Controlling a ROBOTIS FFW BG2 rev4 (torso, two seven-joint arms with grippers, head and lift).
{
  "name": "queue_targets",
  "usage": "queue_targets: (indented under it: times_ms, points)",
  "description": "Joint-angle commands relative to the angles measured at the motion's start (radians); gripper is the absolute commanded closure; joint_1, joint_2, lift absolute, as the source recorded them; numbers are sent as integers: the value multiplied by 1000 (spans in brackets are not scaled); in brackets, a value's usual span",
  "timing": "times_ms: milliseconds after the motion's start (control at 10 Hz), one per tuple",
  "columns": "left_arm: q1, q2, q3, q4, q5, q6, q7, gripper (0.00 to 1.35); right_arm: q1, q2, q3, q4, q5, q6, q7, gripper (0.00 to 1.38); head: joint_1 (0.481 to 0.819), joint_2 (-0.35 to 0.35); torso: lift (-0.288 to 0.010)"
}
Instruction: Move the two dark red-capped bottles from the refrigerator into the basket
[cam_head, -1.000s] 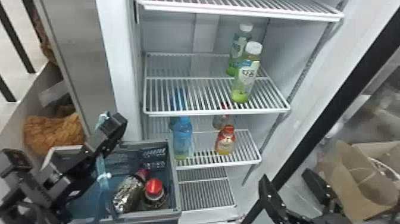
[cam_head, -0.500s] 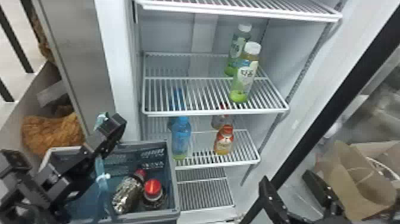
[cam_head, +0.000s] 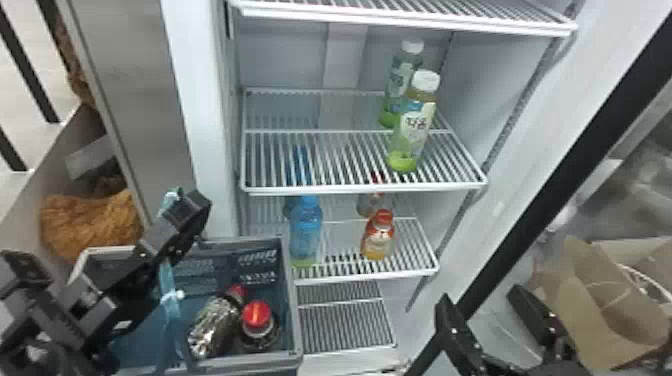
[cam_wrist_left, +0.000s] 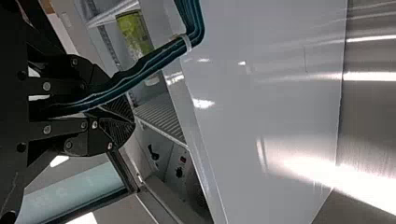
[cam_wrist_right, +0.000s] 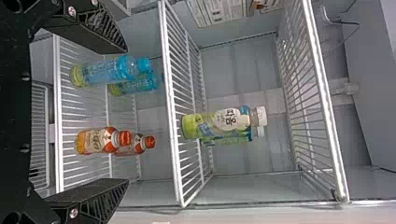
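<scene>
1. Almost nothing is changing over the last second: both dark bottles are staying in the basket (cam_head: 297, 320). 1 dark bottle (cam_head: 212, 327) is leaning; the other dark bottle (cam_head: 261, 339) is sitting beside it, its red cap (cam_head: 257, 315) facing up.
2. The right gripper (cam_wrist_right: 126, 115) is holding its place at the refrigerator, fingers spread wide with 0 items between them.
3. The left gripper (cam_wrist_left: 133, 120) is staying near the basket, fingers pressed together and pinching the basket's teal strap.
4. The 2 blue bottles (cam_head: 306, 230), 2 orange bottles (cam_head: 378, 242) and 2 green bottles (cam_head: 412, 132) are still standing on their shelves — none of them wanted.
5. So the task is looking finished, with 2 of 2 moved — only backing the right gripper clear is seemingly remaining.
</scene>
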Motion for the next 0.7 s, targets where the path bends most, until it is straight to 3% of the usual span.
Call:
queue_targets:
  times_ms: [0,600]
  points:
    - [0,0,0,0,1,-2,0,1200,-1,-1,2,0,0,0,0,125,695,-165,-34]
    - [0,2,-2,0,1,-2,0,1200,-11,-4,4,10,0,0,3,125,695,-162,-34]
